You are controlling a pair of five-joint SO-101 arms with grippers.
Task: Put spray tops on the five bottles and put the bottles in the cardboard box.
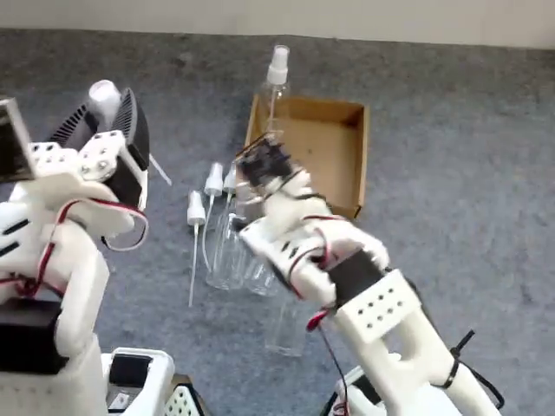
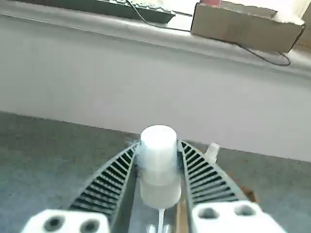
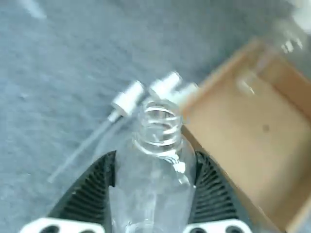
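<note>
1. At the left, raised off the counter (image 1: 451, 130), the left gripper (image 2: 158, 145) has its fingers (image 2: 109, 187) closed on a spray top (image 2: 158, 162).
2. By the near-left edge of the box (image 1: 329, 156), the right gripper (image 3: 154, 158) clamps an uncapped bottle (image 3: 155, 141).
3. At the box's far-left corner stands a capped bottle (image 1: 276, 82).
4. Left of the box lie loose tops (image 1: 197, 211) and bottles (image 1: 230, 251).

The cardboard box (image 1: 325, 147) sits on the surface (image 1: 451, 130) in the upper middle of the high view. A capped bottle (image 1: 276, 82) stands at its upper left corner. Loose spray tops (image 1: 198, 211) lie just left of the box, with bare bottles (image 1: 227, 256) below them. At the upper left, the left claw (image 1: 108, 108) holds a spray top (image 2: 158, 145). In the middle, the right claw (image 3: 155, 160) holds an open bottle (image 3: 158, 126).
</note>
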